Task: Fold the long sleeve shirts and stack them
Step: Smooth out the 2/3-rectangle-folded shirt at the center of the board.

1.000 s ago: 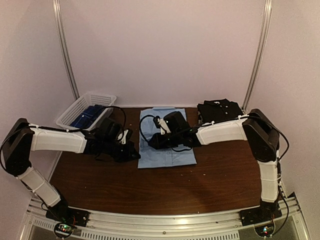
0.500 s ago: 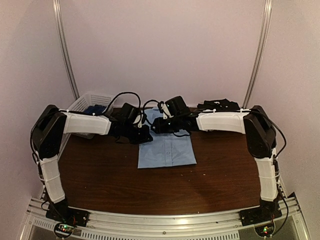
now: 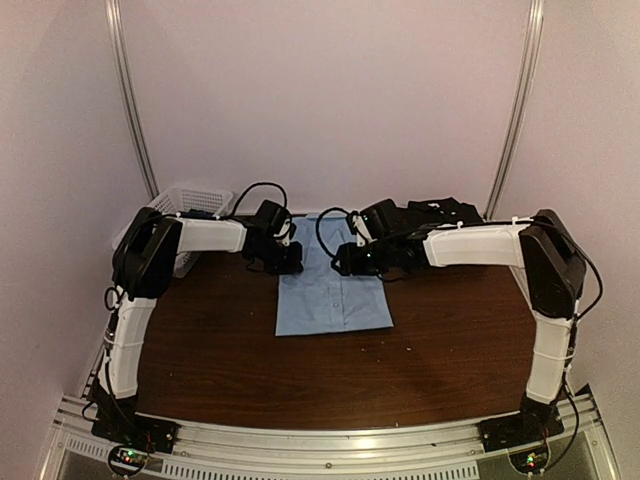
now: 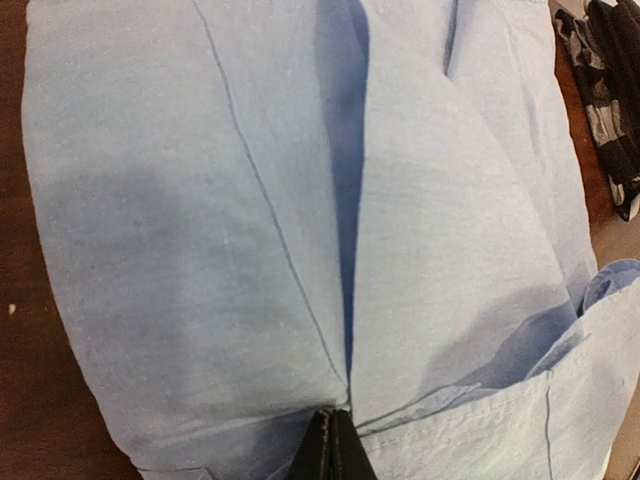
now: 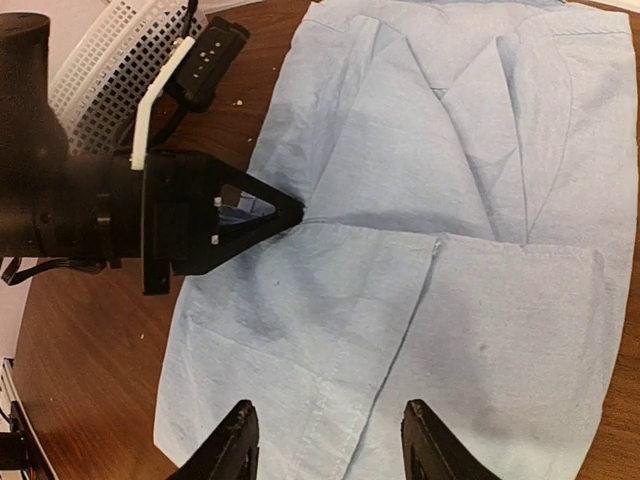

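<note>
- Table (image 3: 440, 350) of dark brown wood, holding all the things, with a pale wall behind.
- Left arm (image 3: 200, 235) and right arm (image 3: 475, 243), long, white and black, reaching in from the two sides toward the far middle of the table, tips near each other.
- Light blue shirt (image 3: 335, 300) in the middle of the table, lying mostly flat, far end close to the wall. One part folded over across it, seen from the right wrist, and soft creases all running to one spot on its left side.
- White basket (image 3: 185, 203) with lots of little holes, at the far left corner of the table, just behind the left arm.
- Black shirt (image 3: 440, 213), folded up at the far right of the table, behind the right arm and just beside the light blue shirt.
- Black and grey cloth (image 4: 605, 110), only a small bit peeking in at the corner of the left wrist view, next to the light blue shirt.
- Left fingers (image 5: 288, 212), pressed tight together on a pinch of the light blue shirt near its left edge, with the cloth bunched up into a little ridge there.
- Right fingers (image 3: 342, 264), spread apart and hanging over the light blue shirt, gripping no cloth. Hard to tell whether touching it or not.
</note>
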